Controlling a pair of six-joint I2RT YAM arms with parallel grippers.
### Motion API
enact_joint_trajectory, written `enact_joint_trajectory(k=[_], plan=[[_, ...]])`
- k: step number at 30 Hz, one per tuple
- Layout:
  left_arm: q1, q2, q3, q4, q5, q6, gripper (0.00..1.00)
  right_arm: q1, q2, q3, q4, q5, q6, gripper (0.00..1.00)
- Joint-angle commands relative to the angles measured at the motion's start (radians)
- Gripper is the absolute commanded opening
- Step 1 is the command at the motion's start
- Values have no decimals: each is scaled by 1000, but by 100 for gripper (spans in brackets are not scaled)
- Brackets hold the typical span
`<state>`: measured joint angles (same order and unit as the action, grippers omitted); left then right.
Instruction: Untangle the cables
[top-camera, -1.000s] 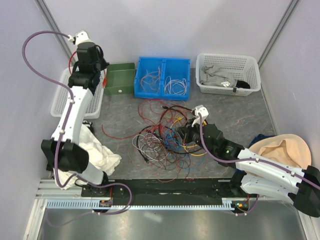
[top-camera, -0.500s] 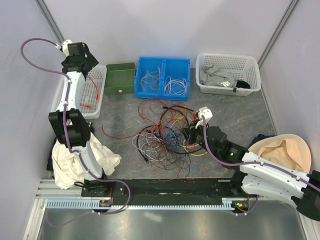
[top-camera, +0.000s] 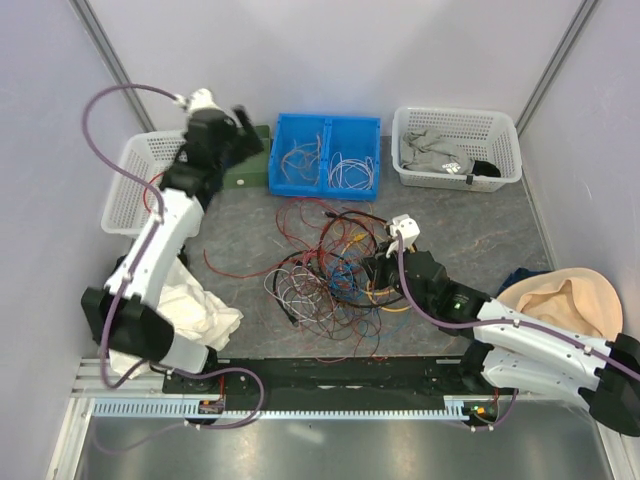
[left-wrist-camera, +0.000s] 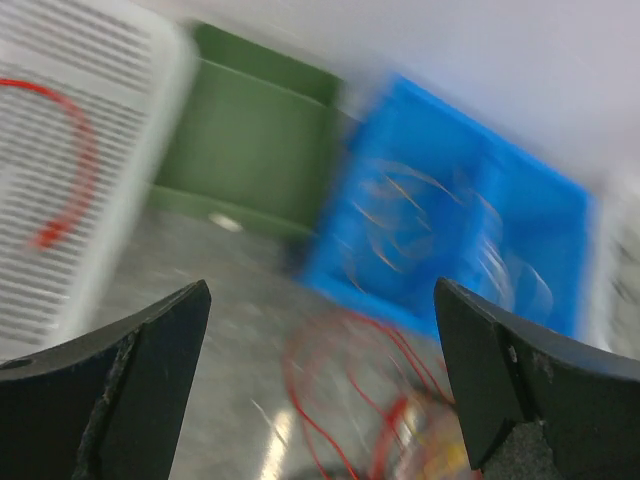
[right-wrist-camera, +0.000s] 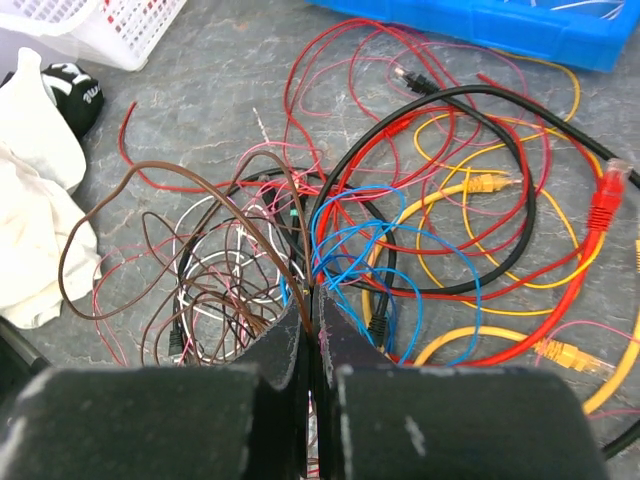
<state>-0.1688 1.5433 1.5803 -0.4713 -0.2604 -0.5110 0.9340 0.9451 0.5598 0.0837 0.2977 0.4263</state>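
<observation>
— Where are the cables (top-camera: 335, 265)?
— Most lie tangled in the middle of the surface (top-camera: 240, 225) (some more are inside the blue bin (top-camera: 325, 190)).
— And the jaws?
— The left jaws stand wide open near the green bin (left-wrist-camera: 250, 140), holding nothing. The right jaws are closed above the tangle, pinching a thin brown wire (right-wrist-camera: 150, 185).

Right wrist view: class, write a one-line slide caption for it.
The right arm's fingers, shut on a brown wire, above tangled red, yellow, blue and black cables on a grey table.
</observation>
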Motion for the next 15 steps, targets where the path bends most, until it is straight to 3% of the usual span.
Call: enact_joint_trajectory(k=[1, 5, 9, 15], plan=[[-221, -214, -251, 98, -30, -1, 99, 0, -57, 61, -53, 66, 17, 0], [-319, -347, -474, 100, 36, -55, 95, 0, -100, 55, -123, 98, 37, 0], [-344, -459, -699, 118, 39, -92, 94, -1, -147, 19, -199, 139, 60, 0], [-342, -360, -728, 157, 47, -72, 95, 0, -223, -38, -289, 153, 117, 0]])
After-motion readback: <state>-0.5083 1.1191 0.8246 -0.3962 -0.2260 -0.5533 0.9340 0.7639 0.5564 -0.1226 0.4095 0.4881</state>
